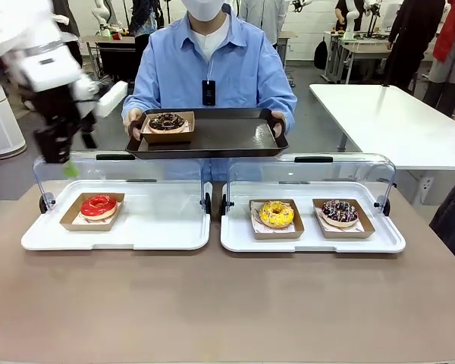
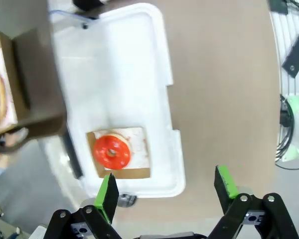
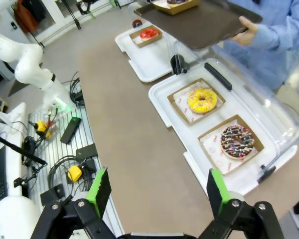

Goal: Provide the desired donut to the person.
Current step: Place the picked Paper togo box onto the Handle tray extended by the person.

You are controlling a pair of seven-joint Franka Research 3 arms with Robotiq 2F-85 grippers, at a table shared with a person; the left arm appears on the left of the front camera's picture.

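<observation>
The person in a light blue shirt stands across the table and holds a dark tray with both hands. On it sits a chocolate donut in a cardboard box. A red donut lies in the left white tray. A yellow donut and a sprinkled chocolate donut lie in the right white tray. My left gripper hangs open and empty above the left tray's far left corner, and the red donut shows beyond its fingers. My right gripper is open and empty, high above the table's near side.
Both trays have clear lids swung up at the far side: the left lid and the right lid. The brown tabletop lies bare in front of the trays. Cables and boxes lie on the ribbed metal platform on the robot's side.
</observation>
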